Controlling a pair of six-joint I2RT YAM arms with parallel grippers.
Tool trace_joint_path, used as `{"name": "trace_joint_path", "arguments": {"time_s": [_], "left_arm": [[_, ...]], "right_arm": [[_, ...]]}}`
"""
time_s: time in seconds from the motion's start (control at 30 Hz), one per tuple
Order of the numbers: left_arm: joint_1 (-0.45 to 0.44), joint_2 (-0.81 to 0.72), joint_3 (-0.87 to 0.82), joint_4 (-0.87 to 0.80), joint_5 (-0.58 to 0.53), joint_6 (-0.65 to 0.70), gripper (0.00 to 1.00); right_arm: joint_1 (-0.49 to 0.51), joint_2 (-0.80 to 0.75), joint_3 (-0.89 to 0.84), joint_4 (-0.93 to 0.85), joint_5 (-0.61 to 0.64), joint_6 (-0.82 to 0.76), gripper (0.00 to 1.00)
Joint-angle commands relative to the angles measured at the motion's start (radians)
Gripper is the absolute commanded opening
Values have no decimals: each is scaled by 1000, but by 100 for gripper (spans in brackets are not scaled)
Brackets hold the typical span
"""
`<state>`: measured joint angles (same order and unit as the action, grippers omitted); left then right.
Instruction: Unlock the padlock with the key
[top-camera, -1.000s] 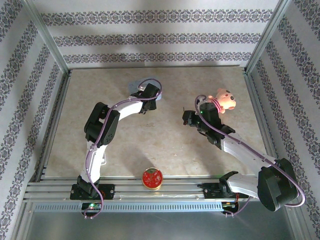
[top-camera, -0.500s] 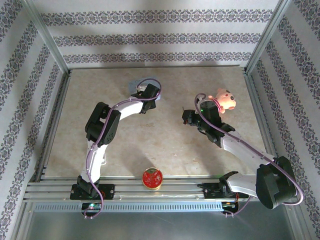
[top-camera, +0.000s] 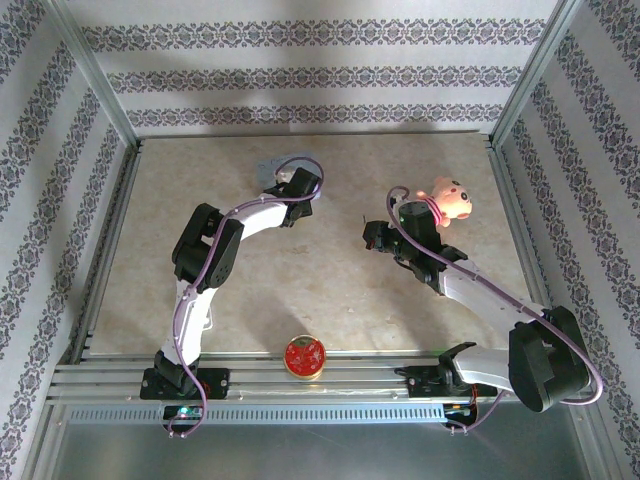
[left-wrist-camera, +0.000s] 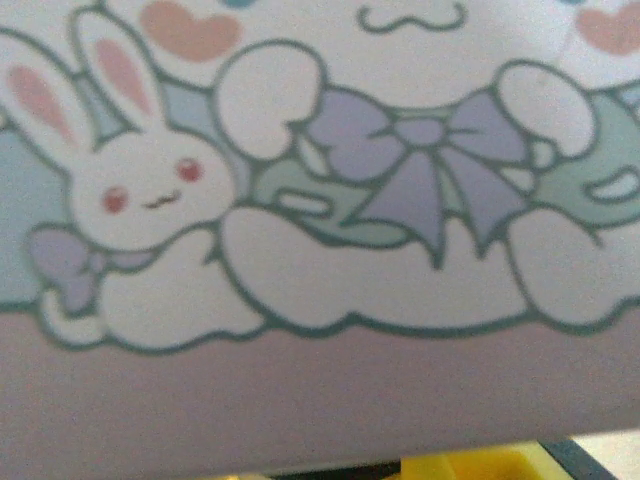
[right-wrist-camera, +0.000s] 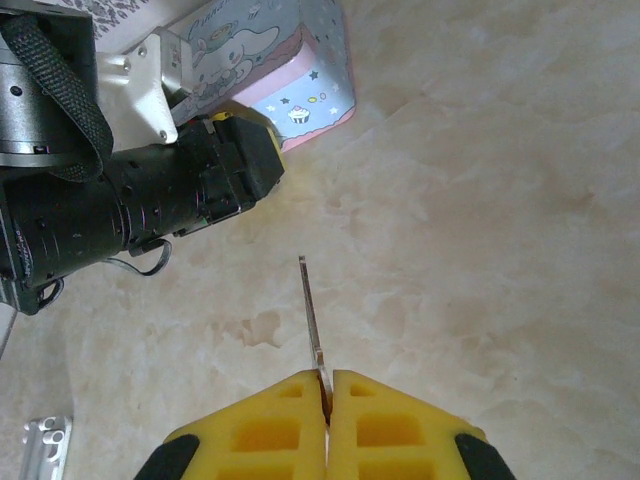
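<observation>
The key (right-wrist-camera: 311, 310) is clamped in the right pincer (right-wrist-camera: 326, 388), to be aligned with the padlock next; the left pincer is partly open.

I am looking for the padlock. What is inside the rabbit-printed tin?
The printed wall of the tin is visible, with a rabbit and bow. Its inside is covered, so the contents cannot be seen.

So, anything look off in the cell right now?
Only the round red gold-rimmed tin: it sits at the near edge of the table, overlapping the aluminium rail. Nothing looks spilled or damaged.
</observation>
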<state>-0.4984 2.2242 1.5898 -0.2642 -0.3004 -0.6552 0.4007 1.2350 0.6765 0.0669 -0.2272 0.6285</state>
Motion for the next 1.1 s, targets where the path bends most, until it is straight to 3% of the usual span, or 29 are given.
{"name": "trace_joint_path", "arguments": {"time_s": [0.0, 0.3, 0.8, 1.07], "left_arm": [[-12, 11, 26, 22, 14, 17, 17], [-15, -87, -100, 33, 126, -67, 1], [-95, -336, -406, 61, 318, -369, 0], [-158, -371, -411, 91, 365, -432, 0]], "right_arm": [[-8, 9, 22, 37, -19, -13, 0], [15, 17, -47, 77, -17, -6, 0], [252, 170, -124, 177, 57, -3, 0], [278, 267, -158, 317, 12, 15, 0]]}}
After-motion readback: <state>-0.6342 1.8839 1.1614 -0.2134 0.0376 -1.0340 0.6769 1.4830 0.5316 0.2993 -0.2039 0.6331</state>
